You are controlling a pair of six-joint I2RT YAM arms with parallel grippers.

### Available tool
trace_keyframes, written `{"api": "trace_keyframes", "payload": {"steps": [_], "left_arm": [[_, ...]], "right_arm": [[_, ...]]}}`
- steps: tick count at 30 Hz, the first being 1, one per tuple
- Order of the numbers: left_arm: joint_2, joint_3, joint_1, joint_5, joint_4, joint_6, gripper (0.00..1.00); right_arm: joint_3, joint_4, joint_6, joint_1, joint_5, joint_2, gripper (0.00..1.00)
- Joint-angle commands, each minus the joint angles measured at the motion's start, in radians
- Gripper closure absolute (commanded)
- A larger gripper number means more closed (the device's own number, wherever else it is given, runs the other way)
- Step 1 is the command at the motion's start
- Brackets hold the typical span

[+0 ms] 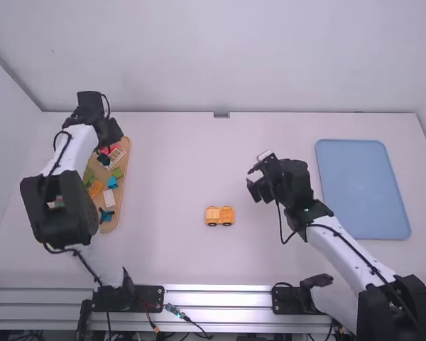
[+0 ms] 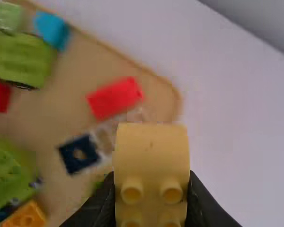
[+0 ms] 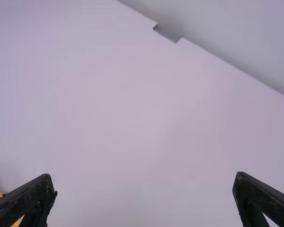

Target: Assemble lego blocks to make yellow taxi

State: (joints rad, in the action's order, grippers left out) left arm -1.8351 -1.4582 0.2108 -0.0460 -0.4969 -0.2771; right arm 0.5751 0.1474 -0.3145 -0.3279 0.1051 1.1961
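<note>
Left gripper [image 2: 151, 183]: clasping yellow studded plastic block [image 2: 151, 158] | yellow-orange plastic wheeled chassis [image 1: 219, 216]: rightward, long axis left-right | right gripper [image 3: 144, 179]: wide, nearer

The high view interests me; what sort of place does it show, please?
Probably a robotics lab workstation: the left arm and right arm stand at a white table edged by metal rails, where a tan tray holds toy blocks.

Yellow block [image 2: 151, 158], orange wheeled base [image 1: 219, 213], pale-blue tray [image 1: 362, 188].
</note>
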Motion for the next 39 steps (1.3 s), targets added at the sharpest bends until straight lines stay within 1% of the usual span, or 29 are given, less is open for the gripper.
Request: {"api": "trace_keyframes", "payload": {"steps": [1, 3, 4, 6, 9, 10, 11, 12, 13, 15, 17, 18, 20, 22, 23, 25, 27, 29, 33, 35, 39], "left_arm": [[0.088, 0.111, -0.078, 0.201, 0.027, 0.228, 0.98], [0.124, 0.174, -0.160, 0.256, 0.035, 0.335, 0.98], [0.132, 0.189, -0.194, 0.258, 0.029, 0.367, 0.98], [0.140, 0.220, -0.302, 0.251, 0.010, 0.452, 0.98], [0.138, 0.262, -0.497, 0.182, -0.005, 0.589, 0.98], [0.135, 0.271, -0.535, 0.174, 0.001, 0.626, 0.98], [0.132, 0.288, -0.609, 0.176, 0.018, 0.704, 0.98], [0.131, 0.290, -0.617, 0.178, 0.021, 0.712, 0.98], [0.132, 0.307, -0.690, 0.179, 0.046, 0.768, 0.98], [0.132, 0.319, -0.773, 0.175, 0.075, 0.801, 0.98], [0.132, 0.320, -0.835, 0.175, 0.074, 0.836, 0.98], [0.131, 0.320, -0.872, 0.176, 0.070, 0.847, 0.98], [0.123, 0.320, -0.920, 0.176, 0.078, 0.867, 0.98], [0.113, 0.319, -0.939, 0.175, 0.093, 0.876, 0.98], [0.089, 0.310, -0.964, 0.167, 0.113, 0.877, 0.98], [0.055, 0.291, -0.984, 0.157, 0.114, 0.880, 0.98], [0.037, 0.281, -0.992, 0.155, 0.112, 0.881, 0.98], [-0.038, 0.213, -1.009, 0.156, 0.074, 0.892, 0.98], [-0.110, 0.129, -1.026, 0.161, 0.022, 0.900, 0.98], [-0.120, 0.122, -1.031, 0.160, 0.026, 0.914, 0.98], [-0.176, 0.121, -1.032, 0.178, 0.069, 0.927, 0.99]], "right_arm": [[-0.005, -0.006, 0.038, 0.010, -0.002, -0.047, 0.01], [-0.005, -0.015, 0.105, 0.034, -0.002, -0.078, 0.01], [-0.005, -0.023, 0.124, 0.045, -0.002, -0.091, 0.01], [-0.005, -0.052, 0.203, 0.090, -0.025, -0.133, 0.01], [-0.005, -0.135, 0.333, 0.169, -0.143, -0.214, 0.01], [-0.005, -0.159, 0.353, 0.185, -0.164, -0.234, 0.01], [-0.005, -0.204, 0.391, 0.218, -0.193, -0.275, 0.01], [-0.005, -0.211, 0.395, 0.222, -0.195, -0.281, 0.01], [-0.005, -0.263, 0.418, 0.257, -0.212, -0.328, 0.01], [-0.005, -0.322, 0.439, 0.302, -0.219, -0.387, 0.01], [-0.005, -0.372, 0.460, 0.341, -0.214, -0.434, 0.01], [-0.005, -0.409, 0.474, 0.373, -0.209, -0.470, 0.01], [-0.005, -0.468, 0.475, 0.423, -0.199, -0.521, 0.01], [-0.005, -0.489, 0.475, 0.447, -0.188, -0.545, 0.01], [-0.005, -0.515, 0.467, 0.485, -0.164, -0.577, 0.01], [-0.005, -0.531, 0.468, 0.526, -0.127, -0.605, 0.01], [-0.005, -0.533, 0.468, 0.540, -0.115, -0.613, 0.01], [-0.005, -0.539, 0.464, 0.586, -0.063, -0.625, 0.01], [-0.005, -0.533, 0.437, 0.623, 0.001, -0.600, 0.01], [-0.005, -0.527, 0.438, 0.631, 0.009, -0.585, 0.01], [-0.005, -0.502, 0.429, 0.654, 0.010, -0.512, 0.01]]}}
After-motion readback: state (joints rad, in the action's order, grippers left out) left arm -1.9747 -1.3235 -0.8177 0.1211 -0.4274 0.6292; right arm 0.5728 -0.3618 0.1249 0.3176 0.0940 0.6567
